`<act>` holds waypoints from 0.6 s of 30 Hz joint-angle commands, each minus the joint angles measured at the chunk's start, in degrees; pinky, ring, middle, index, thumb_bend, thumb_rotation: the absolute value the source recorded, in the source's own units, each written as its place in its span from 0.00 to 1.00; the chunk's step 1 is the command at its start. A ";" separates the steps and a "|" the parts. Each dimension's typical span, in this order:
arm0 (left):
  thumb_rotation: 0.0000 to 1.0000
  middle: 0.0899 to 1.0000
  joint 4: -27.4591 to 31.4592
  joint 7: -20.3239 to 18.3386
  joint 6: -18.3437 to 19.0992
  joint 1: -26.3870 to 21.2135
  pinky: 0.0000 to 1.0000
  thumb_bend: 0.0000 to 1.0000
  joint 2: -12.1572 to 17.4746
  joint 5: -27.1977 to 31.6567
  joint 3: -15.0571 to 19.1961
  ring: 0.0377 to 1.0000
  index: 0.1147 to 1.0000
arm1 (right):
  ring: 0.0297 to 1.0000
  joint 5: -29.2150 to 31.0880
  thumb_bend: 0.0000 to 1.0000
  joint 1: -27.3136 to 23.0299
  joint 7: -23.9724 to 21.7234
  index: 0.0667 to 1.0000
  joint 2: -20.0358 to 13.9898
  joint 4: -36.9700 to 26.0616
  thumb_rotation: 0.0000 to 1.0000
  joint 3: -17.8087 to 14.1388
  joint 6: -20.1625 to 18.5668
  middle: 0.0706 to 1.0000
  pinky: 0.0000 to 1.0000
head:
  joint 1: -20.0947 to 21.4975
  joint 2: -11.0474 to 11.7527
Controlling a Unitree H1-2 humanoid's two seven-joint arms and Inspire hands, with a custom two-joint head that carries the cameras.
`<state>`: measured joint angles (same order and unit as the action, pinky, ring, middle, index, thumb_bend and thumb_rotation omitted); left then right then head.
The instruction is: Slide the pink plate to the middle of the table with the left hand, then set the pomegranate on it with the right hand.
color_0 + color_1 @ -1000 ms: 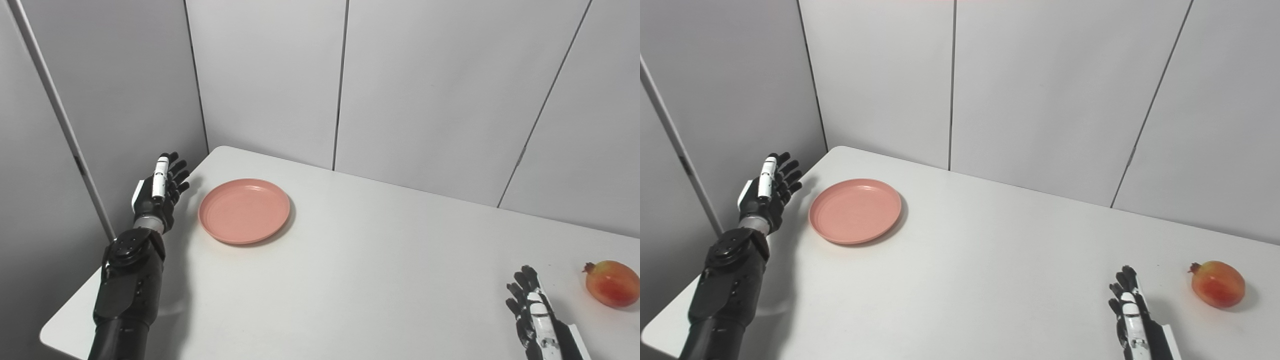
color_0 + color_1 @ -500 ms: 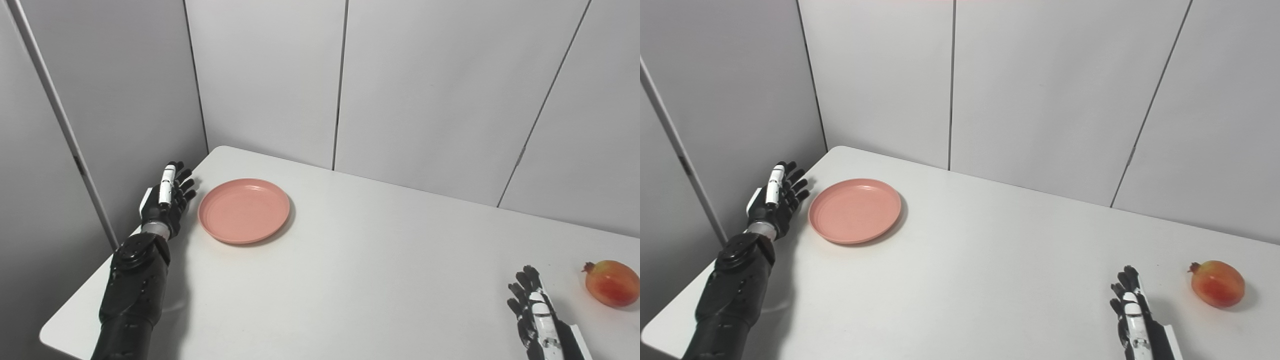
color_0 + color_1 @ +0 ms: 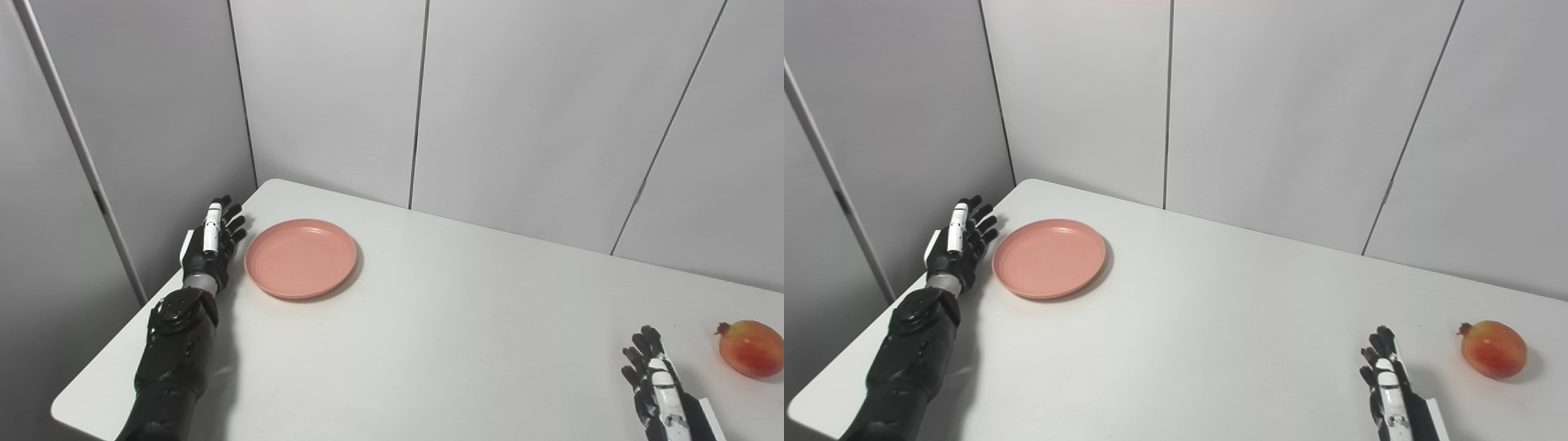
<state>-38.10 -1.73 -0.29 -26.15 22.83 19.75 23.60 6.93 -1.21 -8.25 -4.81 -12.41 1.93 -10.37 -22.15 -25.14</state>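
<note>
Pink plate (image 3: 300,258) lies flat and upright on our white worktop (image 3: 429,343), toward the far left corner and well away from the middle. Our left hand (image 3: 210,245) stands just beside the plate's left rim, over the left edge of the worktop, with the palm turned toward the plate and the fingers (image 3: 231,222) spread apart and extended, holding nothing. We cannot tell whether those fingers touch the rim; a thin strip of worktop seems to show between them in the right eye view. Our black left forearm (image 3: 174,355) runs up from the bottom left along the worktop's edge. Over on the right side, the pomegranate (image 3: 1493,348) rests on the worktop near the front, red and yellow, its small crown pointing left. Our right hand (image 3: 1387,383) sits near the bottom edge, close to the left of the fruit but clearly apart from it, its fingers (image 3: 1379,346) loose and parted, gripping nothing. Grey wall panels (image 3: 520,110) close the scene behind the worktop and along the left side.
</note>
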 commanded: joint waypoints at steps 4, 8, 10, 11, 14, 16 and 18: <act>1.00 0.91 -1.19 -1.50 -0.45 -1.92 0.93 0.31 0.81 0.35 -0.76 0.92 0.89 | 1.00 0.67 0.00 -1.46 -0.20 1.00 -0.10 -1.78 1.00 -0.28 0.45 1.00 1.00 | 0.15 -0.03; 1.00 0.91 -1.92 -2.98 -1.06 -1.57 0.91 0.32 0.61 0.82 -1.05 0.91 0.88 | 1.00 0.82 0.00 -1.48 -0.22 1.00 -0.01 -1.78 1.00 -0.26 0.42 1.00 1.00 | 0.37 -0.11; 1.00 0.90 -1.81 -3.59 -1.29 -1.17 0.91 0.32 0.35 1.01 -1.15 0.91 0.88 | 1.00 0.76 0.00 -1.46 -0.16 1.00 0.02 -1.76 1.00 -0.27 0.45 1.00 1.00 | 0.51 -0.21; 1.00 0.90 -1.94 -3.83 -1.49 -1.04 0.90 0.32 0.23 1.16 -1.10 0.90 0.87 | 1.00 0.76 0.00 -1.45 -0.14 1.00 0.03 -1.77 1.00 -0.28 0.44 1.00 1.00 | 0.55 -0.24; 1.00 0.88 -2.23 -4.53 -1.82 -0.69 0.87 0.32 0.05 1.46 -1.08 0.88 0.86 | 1.00 0.57 0.00 -1.46 -0.16 1.00 -0.01 -1.67 1.00 -0.21 0.78 1.00 1.00 | 0.61 -0.34; 1.00 0.87 -1.22 -4.64 -1.31 -0.11 0.87 0.33 -0.13 1.48 -1.33 0.87 0.86 | 1.00 0.23 0.00 -1.48 -0.11 1.00 -0.09 -1.66 1.00 -0.13 0.88 1.00 1.00 | 0.61 -0.45; 1.00 0.87 0.40 -4.33 -0.42 0.56 0.87 0.33 -0.57 1.53 -1.53 0.87 0.86 | 1.00 0.41 0.00 -1.46 -0.12 1.00 -0.02 -1.74 1.00 -0.19 0.74 1.00 1.00 | 0.64 -0.53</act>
<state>-38.78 -5.70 -1.74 -25.84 22.92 21.22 22.56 6.81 -1.21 -8.22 -4.82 -12.41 1.96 -10.37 -21.45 -25.66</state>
